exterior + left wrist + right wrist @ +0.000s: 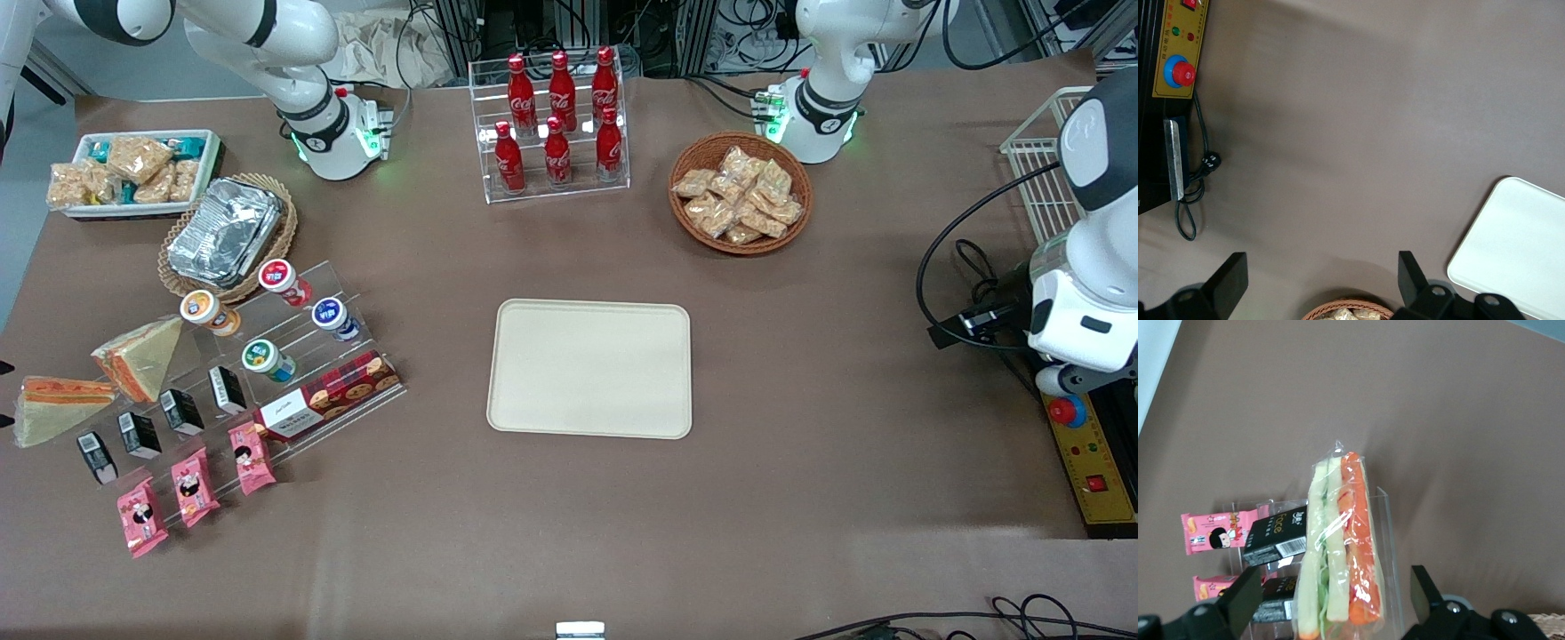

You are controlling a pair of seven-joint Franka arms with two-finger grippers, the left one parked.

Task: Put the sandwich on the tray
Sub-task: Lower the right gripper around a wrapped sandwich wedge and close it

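Approach step: gripper [1331,607] hangs above the sandwich [1338,553], fingers [1238,600] spread wide, holding nothing. Sandwich [142,356] sits on the clear display rack [293,373], toward the working arm's end, well apart from the bare tray [591,369]. Next: descend, close on it.

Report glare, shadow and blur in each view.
Front view: sharp, even light, glare on the foil containers; the tray is evenly lit. Left wrist view: soft shadows across the table. Right wrist view: the open gripper frames the sandwich, its wrap shining.
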